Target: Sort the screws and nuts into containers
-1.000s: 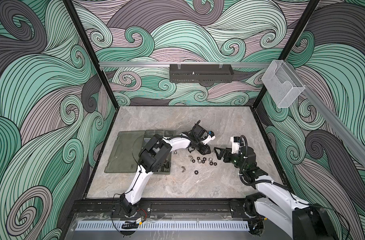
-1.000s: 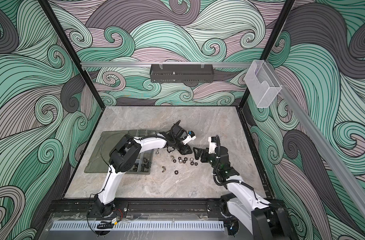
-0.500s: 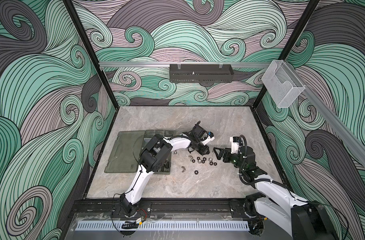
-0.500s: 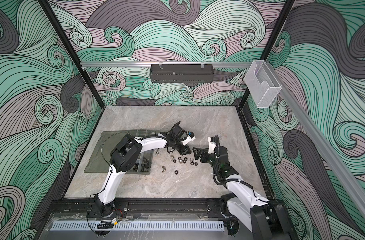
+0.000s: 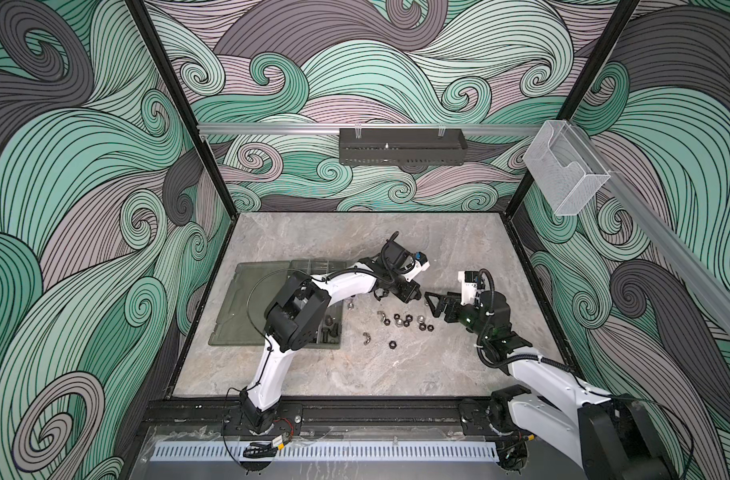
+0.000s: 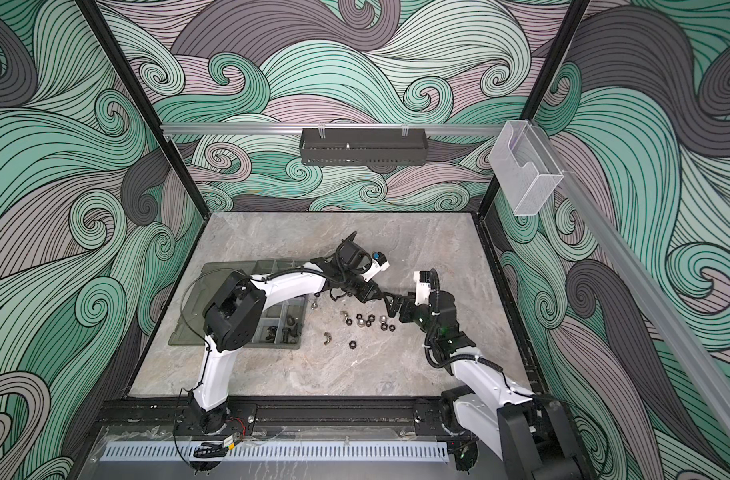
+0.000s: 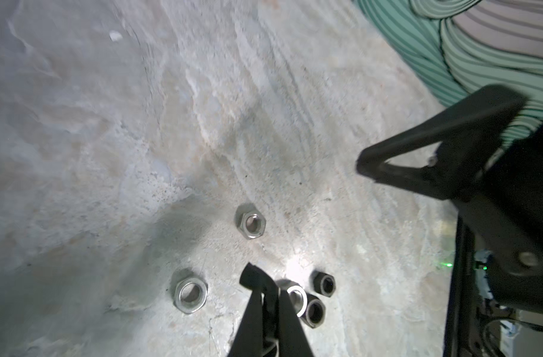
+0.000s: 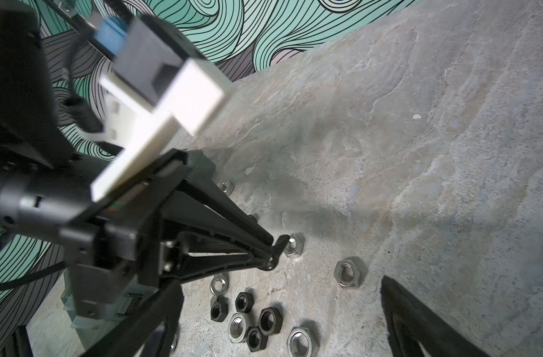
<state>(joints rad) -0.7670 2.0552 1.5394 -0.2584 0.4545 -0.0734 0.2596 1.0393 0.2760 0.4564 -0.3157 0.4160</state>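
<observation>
Apparently mid-pick, the left gripper point(image 7: 264, 286) stretches over the loose nuts point(image 5: 404, 322) on the table point(image 5: 321, 374), jaws drawn nearly together with the tips at a silver nut point(image 8: 293, 244). Whether it is pinched I cannot tell. The right gripper point(image 5: 433, 304) hangs just beside, jaws apart, probably leaving room. Beside the left arm, apart from the pile, the box point(image 6: 289, 308) lies open for short drops; its near compartments hold dark pieces, seemingly screws point(image 6: 271, 332), while others look bare.

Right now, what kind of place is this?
Probably a robot practice booth: two robot arms on a front rail, swirly painted walls around one table, and loose nuts to sort.
</observation>
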